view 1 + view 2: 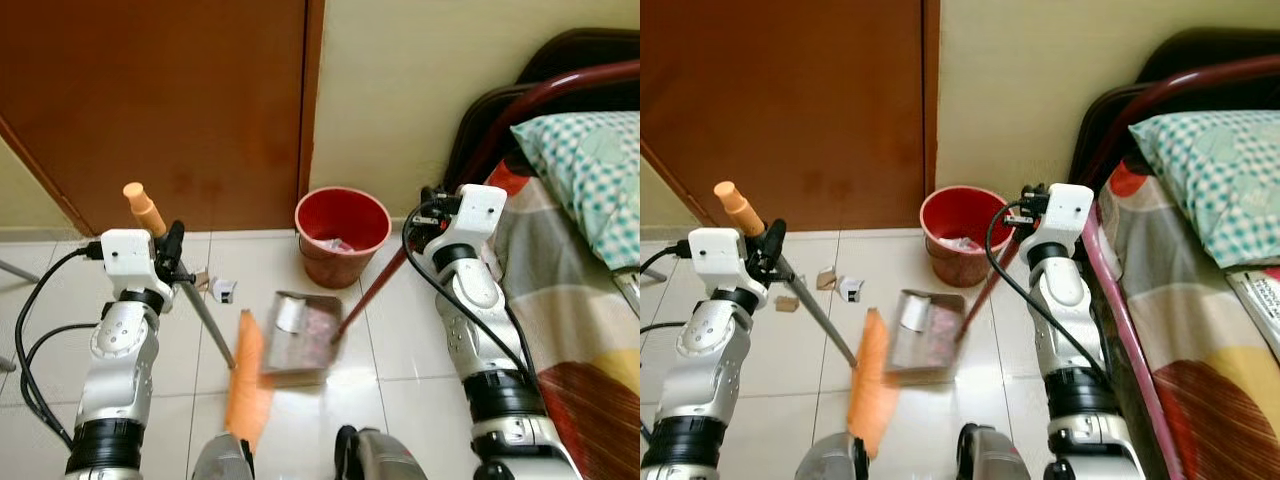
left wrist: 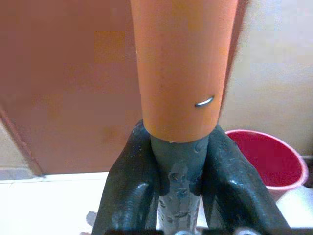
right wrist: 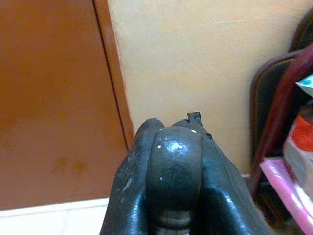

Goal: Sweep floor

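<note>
— Largest first?
— Brown door [image 1: 150, 100] across the back, cream wall [image 1: 400, 90] beside it. Bed [image 1: 580, 300] along the robot's right, with a checked pillow [image 1: 590, 180] and a dark red rail [image 1: 540, 110].
— And the floor?
— Pale tiles [image 1: 60, 330], glossy, running up to the door and wall.
— Next down?
— Red bucket [image 1: 342, 232] on the floor against the wall, near the door's edge, with some scraps inside.
— Where's the broom?
— Broom [image 1: 247, 385] held slantwise on the robot's left: orange grip end up by the wrist, grey shaft sloping down to the orange bristles, blurred, low over the tiles just beside the dustpan [image 1: 302, 338].
— The dustpan, then?
— Silvery, blurred, between the two arms and short of the bucket; a white scrap and pinkish bits lying in it. Dark red handle [image 1: 375, 285] rising from its corner towards the right arm.
— Left tool?
— Left tool [image 2: 178, 181] pinching the broom: both black fingers [image 2: 132, 186] pressed against the grey shaft just below the orange grip.
— Right tool?
— Right tool [image 3: 171, 166] raised near the bed rail, fingers closed around a dark rounded end; looks like the dustpan's handle top, though hard to say for certain.
— Anything smaller?
— Litter on the tiles by the left arm: a small white box [image 1: 224, 291] and, in the right eye view, a couple of brown scraps [image 1: 826, 278] near the door.
</note>
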Controlling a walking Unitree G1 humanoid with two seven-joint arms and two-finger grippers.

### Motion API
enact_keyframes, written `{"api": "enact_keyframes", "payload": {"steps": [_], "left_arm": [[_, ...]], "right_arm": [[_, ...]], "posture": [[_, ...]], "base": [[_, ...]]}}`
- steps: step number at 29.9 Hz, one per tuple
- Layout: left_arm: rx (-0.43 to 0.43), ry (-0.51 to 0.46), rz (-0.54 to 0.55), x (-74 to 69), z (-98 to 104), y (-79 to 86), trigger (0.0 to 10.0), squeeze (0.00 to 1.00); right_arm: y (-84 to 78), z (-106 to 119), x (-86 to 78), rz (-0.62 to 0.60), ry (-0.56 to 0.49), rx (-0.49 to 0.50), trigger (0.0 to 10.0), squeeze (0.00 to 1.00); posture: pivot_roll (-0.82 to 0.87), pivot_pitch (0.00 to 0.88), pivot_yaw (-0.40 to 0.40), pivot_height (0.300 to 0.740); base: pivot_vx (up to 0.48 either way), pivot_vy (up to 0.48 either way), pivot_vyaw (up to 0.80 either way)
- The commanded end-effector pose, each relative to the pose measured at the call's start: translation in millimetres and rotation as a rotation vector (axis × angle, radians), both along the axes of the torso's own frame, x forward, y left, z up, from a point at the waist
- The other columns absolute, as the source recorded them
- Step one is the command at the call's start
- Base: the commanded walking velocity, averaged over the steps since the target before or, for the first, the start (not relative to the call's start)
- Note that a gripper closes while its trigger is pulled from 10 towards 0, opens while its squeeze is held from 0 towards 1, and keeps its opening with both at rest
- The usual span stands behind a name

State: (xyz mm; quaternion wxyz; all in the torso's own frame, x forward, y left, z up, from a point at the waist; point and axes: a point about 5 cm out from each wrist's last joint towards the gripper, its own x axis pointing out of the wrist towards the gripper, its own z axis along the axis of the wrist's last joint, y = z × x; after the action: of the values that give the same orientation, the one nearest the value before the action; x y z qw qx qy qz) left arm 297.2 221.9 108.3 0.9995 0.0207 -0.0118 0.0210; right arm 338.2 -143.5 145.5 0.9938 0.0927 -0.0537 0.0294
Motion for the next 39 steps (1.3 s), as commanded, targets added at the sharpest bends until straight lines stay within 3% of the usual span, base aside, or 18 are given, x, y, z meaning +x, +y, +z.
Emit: {"api": "enact_keyframes", "payload": {"steps": [1,10,12,22,28,33,37,39], "left_arm": [[0.083,0.003,0.04,1.4,1.9,4.5,10.0,0.0],[0.08,-0.013,0.103,4.5,1.9,5.2,10.0,0.0],[0.08,-0.018,0.1,4.8,2.0,0.4,10.0,0.0],[0.063,-0.01,0.074,4.7,-2.4,-8.7,10.0,0.0],[0.052,-0.012,0.042,6.0,-3.2,-17.6,10.0,0.0],[0.052,-0.006,0.028,5.6,-5.0,-20.1,10.0,0.0],[0.052,-0.003,0.015,6.1,-5.2,-21.8,10.0,0.0],[0.049,-0.003,0.005,7.2,-5.0,-24.6,10.0,0.0]], "right_arm": [[4.1,22.2,2.8,0.03,-0.07,0.028,10.0,0.0],[16.2,62.1,18.7,0.058,-0.152,0.11,10.0,0.0],[18.8,81.2,25.2,0.063,-0.194,0.13,10.0,0.0],[7.1,139.7,41.3,0.005,-0.355,0.15,10.0,0.0],[-5.7,166.6,44.0,-0.037,-0.462,0.075,10.0,0.0],[-9.7,185.0,39.2,-0.046,-0.591,-0.102,10.0,0.0],[-0.7,182.8,36.0,-0.019,-0.63,-0.206,10.0,0.0],[8.9,178.3,31.8,-0.009,-0.672,-0.316,10.0,0.0]], "posture": [[0.03,0.077,-0.051,0.74],[0.03,0.064,-0.059,0.74],[0.03,0.063,-0.06,0.74],[0.04,0.062,-0.062,0.74],[0.04,0.062,-0.062,0.74],[0.03,0.061,-0.057,0.74],[0.03,0.066,-0.054,0.74],[0.03,0.066,-0.054,0.74]], "base": [[0.0,0.0,0.0],[0.0,0.0,0.0],[0.0,0.0,0.0],[0.0,0.0,0.0],[0.0,0.0,0.0],[0.0,0.0,0.0],[0.0,0.0,0.0],[0.0,0.0,0.0]]}}
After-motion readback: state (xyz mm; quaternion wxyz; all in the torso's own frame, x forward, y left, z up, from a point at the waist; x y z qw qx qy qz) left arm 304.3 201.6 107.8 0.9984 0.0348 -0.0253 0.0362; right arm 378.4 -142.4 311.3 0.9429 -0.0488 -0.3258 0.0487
